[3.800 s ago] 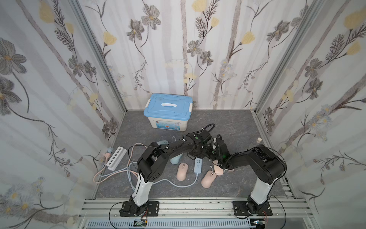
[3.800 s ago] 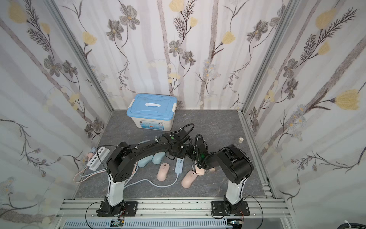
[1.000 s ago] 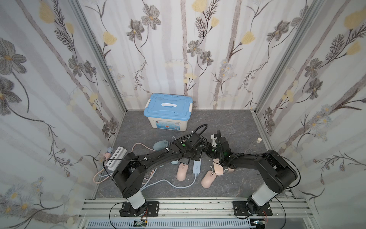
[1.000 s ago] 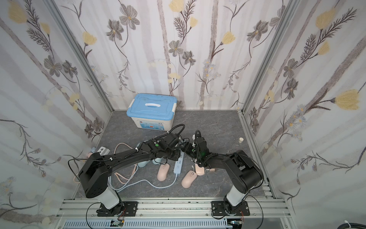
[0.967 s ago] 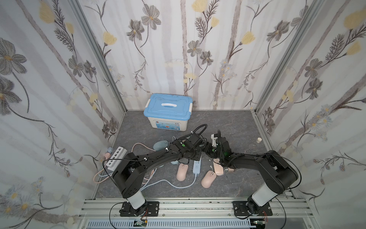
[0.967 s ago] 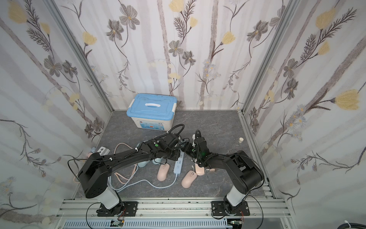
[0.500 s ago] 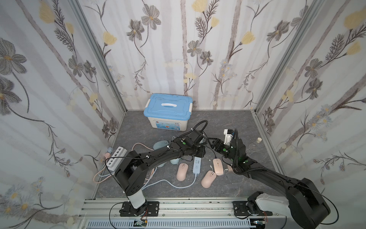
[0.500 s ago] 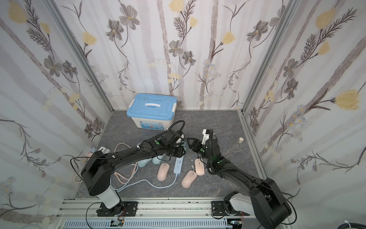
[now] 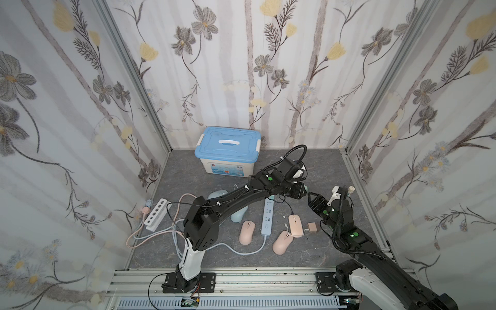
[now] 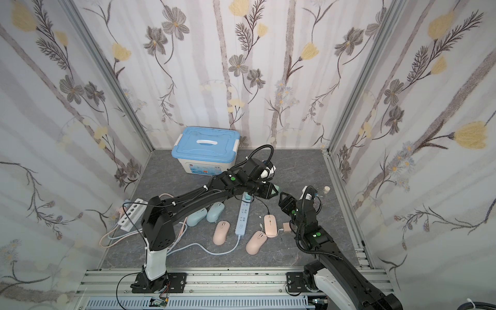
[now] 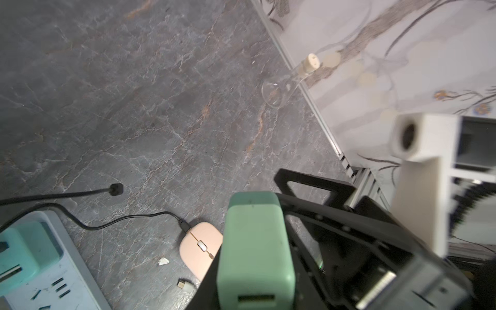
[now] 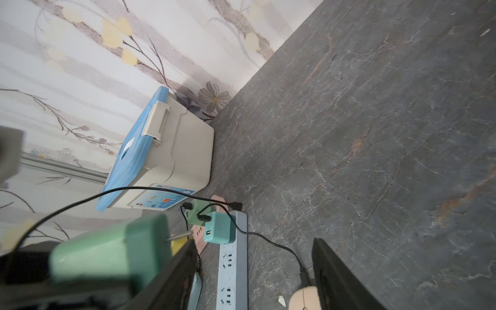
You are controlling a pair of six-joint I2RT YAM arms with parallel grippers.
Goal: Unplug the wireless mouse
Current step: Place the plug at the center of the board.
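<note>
Grey marbled floor (image 9: 182, 178) carries the pink wireless mouse (image 9: 295, 222), black cable (image 11: 184, 226) plugged in, beside the blue power strip (image 9: 267, 214), while above, the left gripper (image 9: 301, 191) clamps a green charger (image 11: 255, 241) (prongs bare) and the right gripper (image 9: 312, 200) gapes wide alongside.
</note>
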